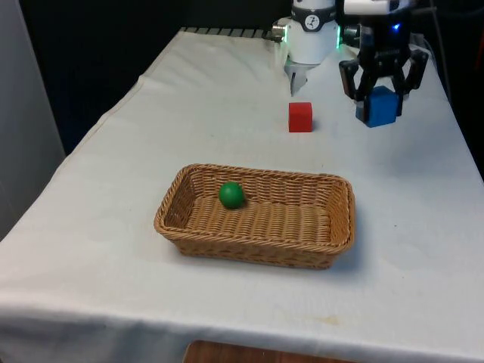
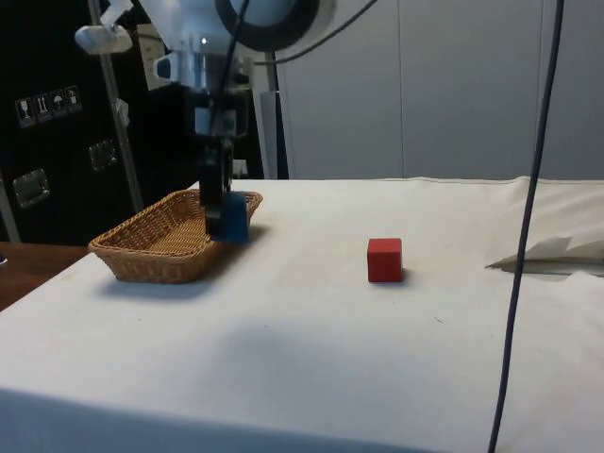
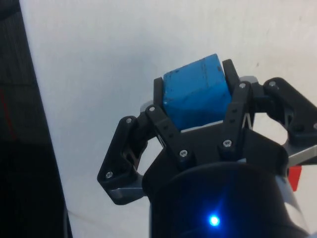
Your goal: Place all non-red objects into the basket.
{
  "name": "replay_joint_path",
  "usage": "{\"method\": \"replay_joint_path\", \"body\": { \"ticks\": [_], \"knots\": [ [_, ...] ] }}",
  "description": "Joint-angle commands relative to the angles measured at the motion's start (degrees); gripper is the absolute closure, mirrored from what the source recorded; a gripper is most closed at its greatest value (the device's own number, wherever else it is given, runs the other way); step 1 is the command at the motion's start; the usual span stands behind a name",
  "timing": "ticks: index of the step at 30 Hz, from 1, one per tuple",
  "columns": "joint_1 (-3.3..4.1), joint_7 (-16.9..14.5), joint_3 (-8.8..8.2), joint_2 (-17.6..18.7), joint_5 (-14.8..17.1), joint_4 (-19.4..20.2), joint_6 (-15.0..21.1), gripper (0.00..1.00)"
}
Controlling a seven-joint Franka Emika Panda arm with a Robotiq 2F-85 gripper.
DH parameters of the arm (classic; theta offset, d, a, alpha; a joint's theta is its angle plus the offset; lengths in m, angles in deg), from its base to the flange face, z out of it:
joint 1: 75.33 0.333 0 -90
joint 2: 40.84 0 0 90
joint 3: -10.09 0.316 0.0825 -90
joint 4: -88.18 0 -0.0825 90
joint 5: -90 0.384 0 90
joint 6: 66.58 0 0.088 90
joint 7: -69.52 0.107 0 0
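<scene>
Three coloured things were on view at this moment: a blue cube [image 1: 380,106], a red cube [image 1: 300,117] and a green ball [image 1: 231,195]. The gripper [image 1: 380,97] held the blue cube between its two black fingers [image 3: 161,99], clenched on two opposite faces of it, as the wrist view showed clearly. In the front view the gripper hung at the far end of the table [image 1: 113,249], toward the front view's right, and the blue cube was lifted well clear of the white cloth. In the side view the gripper [image 2: 223,212] and the blue cube [image 2: 231,219] stood in front of the basket's far corner; this was only the line of sight, because the front view showed them well apart from the basket [image 1: 344,227].

The red cube rested flat on the cloth, to the left of the gripper in the front view and apart from it. In the side view the red cube [image 2: 384,260] stood alone on the bare cloth, well apart from the basket [image 2: 142,260].

The wicker basket lay near the middle of the table, with its long side across the front view. The green ball lay inside it, on the woven bottom, nearer to the far wall and toward the front view's left.
</scene>
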Motion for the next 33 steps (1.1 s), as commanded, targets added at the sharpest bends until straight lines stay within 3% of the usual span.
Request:
{"method": "replay_joint_path", "body": {
  "ticks": [1, 8, 9, 10, 15, 16, 17, 19, 25, 26, 28, 33],
  "knots": [
    [0.0, -0.06, -0.17, 0.0, 0.0, -0.57, -0.57, 0.94],
    [-0.69, -1.6, -1.6, 1.2, 0.23, -6.19, -4.93, 0.94],
    [-0.34, -1.2, -1.66, 0.69, 0.0, -5.39, -4.3, 0.94],
    [-0.74, -1.83, -1.72, 1.49, 0.34, -6.82, -5.27, 0.94],
    [-1.38, -2.98, -2.46, 3.72, 0.86, -10.71, -6.65, 0.94],
    [-1.43, -3.15, -2.64, 4.13, 0.92, -11.29, -6.82, 0.94],
    [-1.03, -2.46, -2.92, 3.9, 0.23, -10.77, -6.13, 0.94],
    [-1.78, -3.67, -2.98, 5.33, 1.03, -13.12, -7.51, 0.94],
    [-2.41, -4.81, -3.84, 8.08, 1.49, -16.56, -8.02, 0.94],
    [-1.83, -4.18, -4.24, 7.79, 0.86, -16.1, -7.45, 0.94],
    [-2.75, -5.61, -4.35, 9.63, 1.83, -18.16, -7.96, 0.94],
    [-3.15, -6.93, -5.27, 11.92, 2.58, -20.34, -7.85, 0.94]
  ]
}}
